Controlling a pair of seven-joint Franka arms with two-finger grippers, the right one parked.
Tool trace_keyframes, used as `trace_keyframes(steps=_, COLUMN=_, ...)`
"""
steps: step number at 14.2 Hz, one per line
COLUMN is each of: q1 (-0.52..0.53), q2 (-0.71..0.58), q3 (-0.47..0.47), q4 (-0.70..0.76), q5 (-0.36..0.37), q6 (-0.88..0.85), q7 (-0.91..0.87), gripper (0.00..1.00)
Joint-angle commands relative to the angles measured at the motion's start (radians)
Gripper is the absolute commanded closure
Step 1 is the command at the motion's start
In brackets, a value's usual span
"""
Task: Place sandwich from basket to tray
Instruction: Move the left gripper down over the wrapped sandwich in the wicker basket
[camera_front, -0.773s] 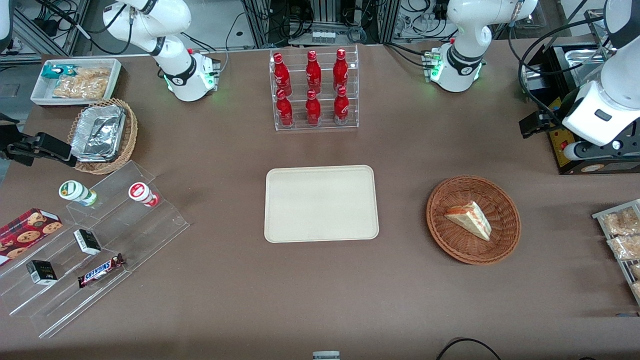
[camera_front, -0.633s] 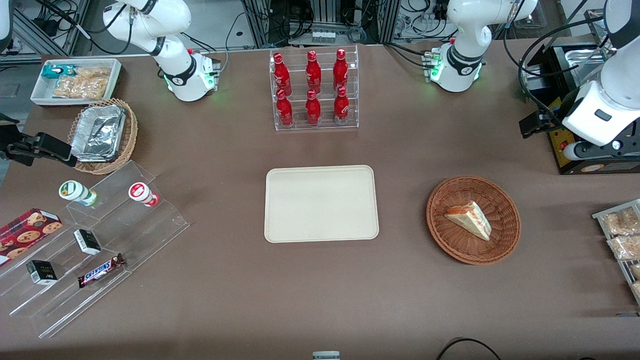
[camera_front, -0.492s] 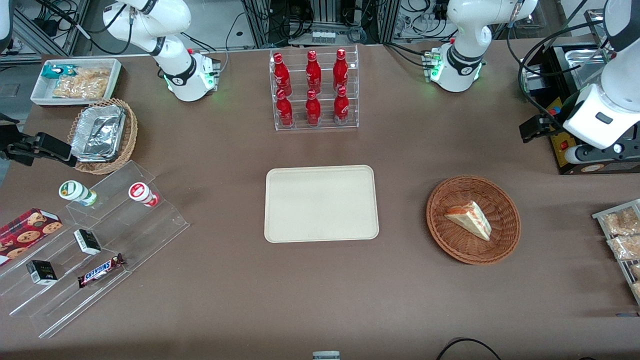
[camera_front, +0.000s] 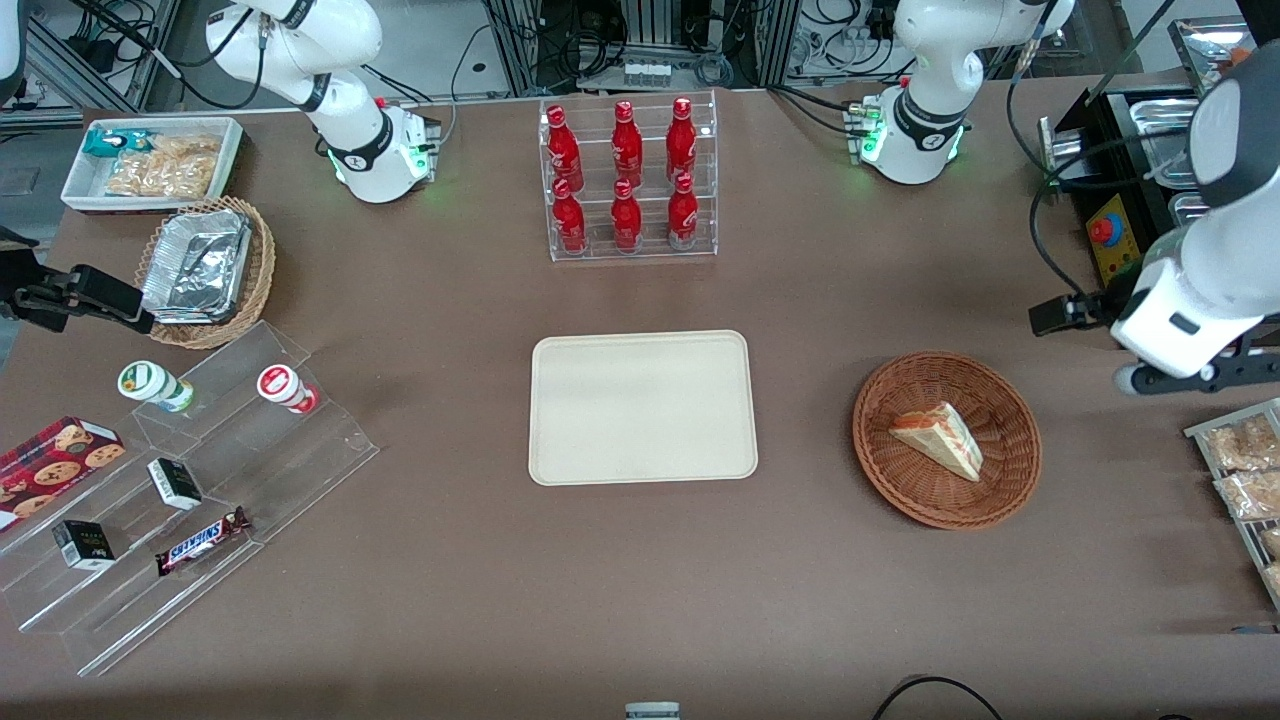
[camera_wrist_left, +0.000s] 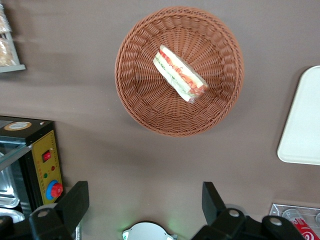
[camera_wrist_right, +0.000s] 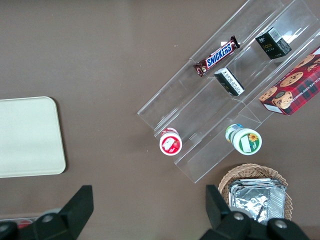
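The approach is in hand: nothing is grasped yet. The left arm's gripper hangs high over the bare brown surface with its jaws spread wide and empty. The sandwich wedge lies inside the reddish-brown wicker basket, ahead of the jaws and well below them, not yet between them. The beige tray sits well apart from the basket, toward the parked arm's end. The next move probably calls for carrying the jaws over the wedge, aligning them across its long flat sides, then descending.
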Motion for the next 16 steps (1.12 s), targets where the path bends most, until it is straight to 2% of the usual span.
trace_keyframes(steps=1, q1=0.001, q2=0.062, q3=0.0, q4=-0.006, q5=0.001, q6=0.053, q7=-0.006, gripper=0.0)
trace_keyframes(steps=4, q1=-0.011, q2=0.078, q3=0.0, q4=-0.119, q5=-0.008, q6=0.194, q7=-0.053, gripper=0.0)
trace_keyframes(steps=8, q1=-0.065, q2=0.147, q3=-0.001, q4=-0.159, q5=-0.011, q6=0.308, q7=-0.283, gripper=0.0)
trace_keyframes(steps=12, q1=-0.068, q2=0.153, q3=-0.001, q4=-0.306, q5=-0.014, q6=0.515, q7=-0.564, gripper=0.0)
trace_keyframes(steps=16, q1=-0.062, q2=0.15, q3=-0.001, q4=-0.418, q5=-0.046, q6=0.641, q7=-0.722, gripper=0.0)
